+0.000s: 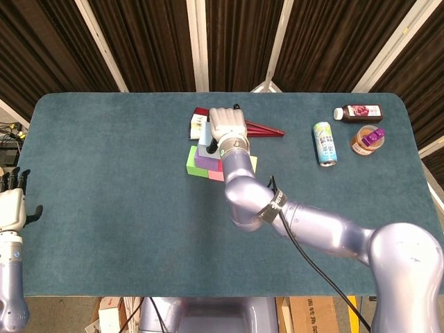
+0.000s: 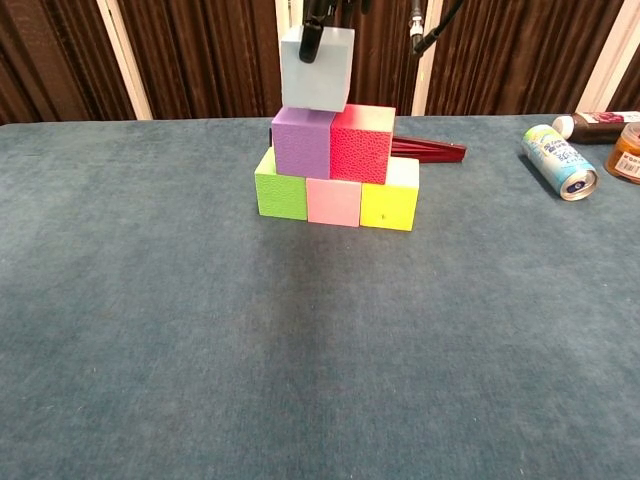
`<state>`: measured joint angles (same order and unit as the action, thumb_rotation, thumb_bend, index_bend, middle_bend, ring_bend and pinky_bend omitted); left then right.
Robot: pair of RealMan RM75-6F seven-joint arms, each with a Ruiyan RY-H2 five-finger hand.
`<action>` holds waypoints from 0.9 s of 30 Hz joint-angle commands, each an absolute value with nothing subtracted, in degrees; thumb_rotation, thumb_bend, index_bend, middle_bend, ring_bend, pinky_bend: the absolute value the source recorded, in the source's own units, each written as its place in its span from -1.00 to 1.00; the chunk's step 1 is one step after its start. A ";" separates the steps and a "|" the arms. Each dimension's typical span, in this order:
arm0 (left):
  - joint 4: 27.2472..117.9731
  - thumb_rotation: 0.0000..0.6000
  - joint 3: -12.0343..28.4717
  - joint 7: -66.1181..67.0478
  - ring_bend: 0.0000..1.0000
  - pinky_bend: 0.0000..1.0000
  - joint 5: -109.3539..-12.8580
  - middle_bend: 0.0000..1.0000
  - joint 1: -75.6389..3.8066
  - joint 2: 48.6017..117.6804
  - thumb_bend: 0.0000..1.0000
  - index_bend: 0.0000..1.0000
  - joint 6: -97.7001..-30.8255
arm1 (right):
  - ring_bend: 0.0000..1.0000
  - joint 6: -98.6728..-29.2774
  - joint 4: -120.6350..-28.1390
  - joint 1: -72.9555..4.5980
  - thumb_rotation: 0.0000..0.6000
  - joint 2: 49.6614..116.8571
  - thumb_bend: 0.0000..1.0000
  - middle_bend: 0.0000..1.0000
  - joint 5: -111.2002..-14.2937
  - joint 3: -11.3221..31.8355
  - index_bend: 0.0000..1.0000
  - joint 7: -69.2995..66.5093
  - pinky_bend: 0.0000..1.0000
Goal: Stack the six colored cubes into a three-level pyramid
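Note:
On the table, a green cube (image 2: 280,184), a pink cube (image 2: 333,200) and a yellow cube (image 2: 390,203) form a row. A purple cube (image 2: 302,142) and a red cube (image 2: 361,142) sit on top of them. My right hand (image 1: 227,126) grips a light blue cube (image 2: 317,67) from above, tilted, with its lower edge at the top of the purple cube. In the head view the hand covers most of the stack. My left hand (image 1: 12,205) hangs at the table's left edge, fingers apart, holding nothing.
A dark red flat object (image 2: 430,150) lies behind the stack. At the right stand a drink can on its side (image 2: 559,161), a dark bottle (image 1: 359,112) and an orange jar with a purple lid (image 1: 366,140).

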<state>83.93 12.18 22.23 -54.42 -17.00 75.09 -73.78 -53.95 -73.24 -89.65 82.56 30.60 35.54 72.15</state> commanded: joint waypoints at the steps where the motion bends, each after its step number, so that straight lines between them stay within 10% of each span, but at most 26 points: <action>1: 83.97 1.00 12.21 22.29 -1.00 -1.00 -54.36 -1.00 -16.97 75.10 -0.21 -0.79 -73.91 | -0.61 -53.41 -73.30 -89.26 1.00 82.32 -0.44 -0.25 30.90 35.60 -0.11 72.80 -1.00; 27: 84.28 1.00 12.15 23.39 -1.00 -1.00 -54.03 -1.00 -16.97 75.43 -0.21 -0.79 -74.67 | -0.69 -51.02 -73.47 -87.25 1.00 81.96 -0.44 -0.37 30.56 35.48 -0.17 73.13 -1.00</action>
